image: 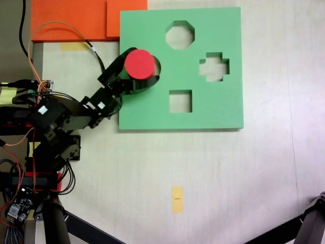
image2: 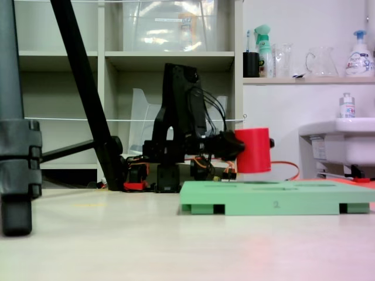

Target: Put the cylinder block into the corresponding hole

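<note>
Cylinder block (image: pixel 139 64) hides most of round hole (image: pixel 156 66).

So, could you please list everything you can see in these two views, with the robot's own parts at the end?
cylinder block: one, red, held above the board's left part, over the round cutout.
foam board: one, green, square, flat on the table.
circular hole: one, mostly hidden under the cylinder.
octagonal cutout: one, top of board.
cross cutout: one, right side.
square cutout: one, lower middle.
orange foam sheets: two, top left, beside the board.
yellow tape mark: one, on the table below the board.
spray bottle: one, teal-topped, on the shelf.
arm: one, black, left side.
claw: one, black, shut around the cylinder.
</note>
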You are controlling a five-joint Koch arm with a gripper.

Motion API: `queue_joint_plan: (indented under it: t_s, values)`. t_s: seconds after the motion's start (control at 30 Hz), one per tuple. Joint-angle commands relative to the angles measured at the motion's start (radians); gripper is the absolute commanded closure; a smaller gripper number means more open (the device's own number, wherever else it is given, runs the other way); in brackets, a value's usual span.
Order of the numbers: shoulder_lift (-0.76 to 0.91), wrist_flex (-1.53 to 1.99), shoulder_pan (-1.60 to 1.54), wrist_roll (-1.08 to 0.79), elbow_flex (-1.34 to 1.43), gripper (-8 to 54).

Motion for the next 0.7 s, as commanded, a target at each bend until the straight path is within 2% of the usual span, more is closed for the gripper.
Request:
queue_joint_plan:
  t_s: [0.0,0.13,0.53,0.57,0.67]
  values:
    - [-0.037,-0.091,-0.02,-0.002,-0.023,33.3]
    - [-0.12,-0.13,-0.029,-0.003,-0.063,33.0]
    - [-0.206,-0.141,-0.074,0.0,-0.127,32.7]
    - [-0.21,-0.144,-0.075,0.0,-0.127,30.8]
    - [-0.227,-0.156,-0.072,-0.006,-0.127,11.9]
